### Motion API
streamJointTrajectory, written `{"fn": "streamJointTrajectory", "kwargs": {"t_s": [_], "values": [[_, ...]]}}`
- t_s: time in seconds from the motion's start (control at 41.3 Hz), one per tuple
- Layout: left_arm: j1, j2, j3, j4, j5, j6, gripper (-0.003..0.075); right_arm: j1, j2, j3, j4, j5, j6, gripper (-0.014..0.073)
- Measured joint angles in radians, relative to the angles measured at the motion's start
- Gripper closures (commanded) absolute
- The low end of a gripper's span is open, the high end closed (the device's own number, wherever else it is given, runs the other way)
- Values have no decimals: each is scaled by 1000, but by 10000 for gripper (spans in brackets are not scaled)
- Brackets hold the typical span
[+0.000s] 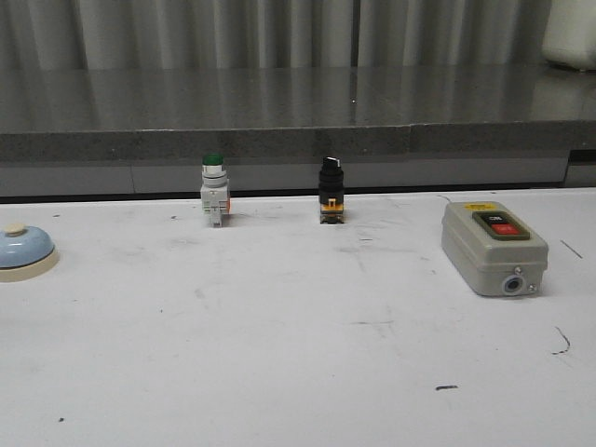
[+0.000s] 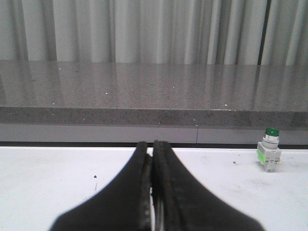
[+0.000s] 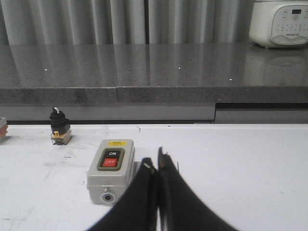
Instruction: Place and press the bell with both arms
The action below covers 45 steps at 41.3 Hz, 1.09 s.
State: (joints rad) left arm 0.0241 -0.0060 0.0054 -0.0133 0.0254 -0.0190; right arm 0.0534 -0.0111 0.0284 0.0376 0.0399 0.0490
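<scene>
Front view: light-blue call bell with cream base and cream knob, upright on the white bench at the far left edge, partly cut off by the frame. Farther back near the bench's rear edge, a green-capped push-button switch, and to its right, apart from it, a black selector switch on a yellow-orange base. Well to the right, a grey ON/OFF switch box with a black and a red button, lying flat. Behind the bench, a grey speckled counter and pale curtains. No arm or gripper in sight here.

Left wrist view: left gripper well above the bench, dark jaws pressed together with nothing between them. Green-capped switch standing off to one side near the rear edge of the bench. Bell out of this view.

Right wrist view: right gripper with jaws closed tip to tip, holding nothing. Grey switch box just beside the jaws, apart from them, ON and OFF labels readable. Black selector switch farther back. White kitchen appliance on the counter, near the curtains.
</scene>
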Motion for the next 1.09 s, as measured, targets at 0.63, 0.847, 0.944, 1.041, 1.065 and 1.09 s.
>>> {"fn": "streamJointTrajectory", "kwargs": {"t_s": [0.63, 0.847, 0.944, 1.041, 1.065, 1.09], "values": [[0, 0, 0, 0, 0, 0, 740, 0, 0, 0, 1, 0, 0, 662], [0, 0, 0, 0, 0, 0, 740, 0, 0, 0, 2, 0, 0, 662], [0, 0, 0, 0, 0, 0, 740, 0, 0, 0, 2, 0, 0, 662], [0, 0, 0, -2, -4, 0, 740, 0, 0, 0, 2, 0, 0, 662], [0, 0, 0, -5, -10, 0, 740, 0, 0, 0, 2, 0, 0, 662], [0, 0, 0, -7, -15, 0, 740, 0, 0, 0, 2, 0, 0, 662]]}}
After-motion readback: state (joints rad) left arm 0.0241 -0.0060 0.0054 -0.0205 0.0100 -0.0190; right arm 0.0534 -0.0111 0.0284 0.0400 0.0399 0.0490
